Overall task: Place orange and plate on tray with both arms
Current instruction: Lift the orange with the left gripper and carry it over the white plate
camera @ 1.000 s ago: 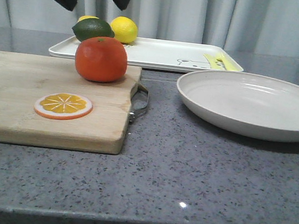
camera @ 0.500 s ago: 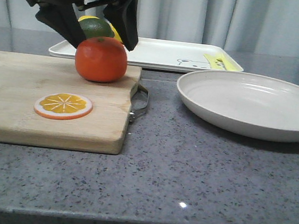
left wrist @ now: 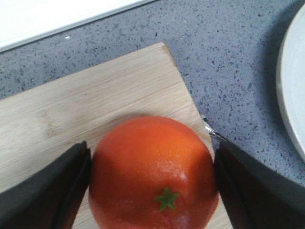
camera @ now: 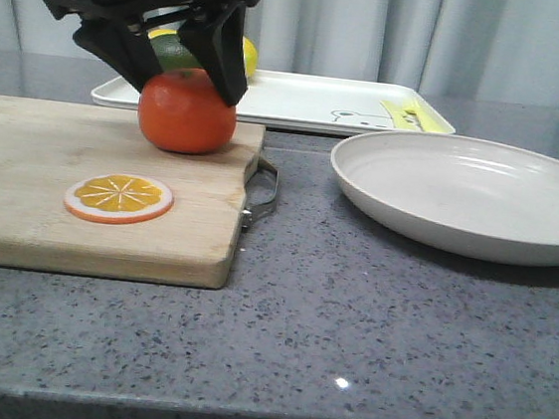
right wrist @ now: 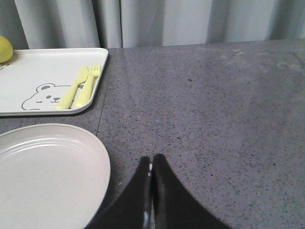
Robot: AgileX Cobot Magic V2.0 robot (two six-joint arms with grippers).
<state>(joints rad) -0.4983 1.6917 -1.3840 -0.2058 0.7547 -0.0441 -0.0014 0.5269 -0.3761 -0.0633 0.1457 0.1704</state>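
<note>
The orange [camera: 186, 115] sits on the far right part of the wooden cutting board [camera: 43, 175]. My left gripper [camera: 187, 92] has come down over it, one black finger pressed on each side; in the left wrist view the orange [left wrist: 152, 167] fills the gap between the fingers [left wrist: 238, 191]. The off-white plate [camera: 461, 194] lies on the counter to the right, empty. The white tray [camera: 301, 102] with the bear drawing lies behind. My right gripper [right wrist: 152, 164] is shut and empty, hovering just right of the plate's rim [right wrist: 102, 162]; it is out of the front view.
A flat orange slice [camera: 119, 198] lies on the board's near part. A lemon [camera: 248, 56] and a green lime [camera: 171, 53] sit at the tray's left end, and a yellow fork and knife [camera: 405, 113] at its right end. A grey curtain hangs behind.
My left gripper came down from above onto the orange and its fingers closed in on the fruit's sides. The orange shifted very slightly left. The plate has not moved.
</note>
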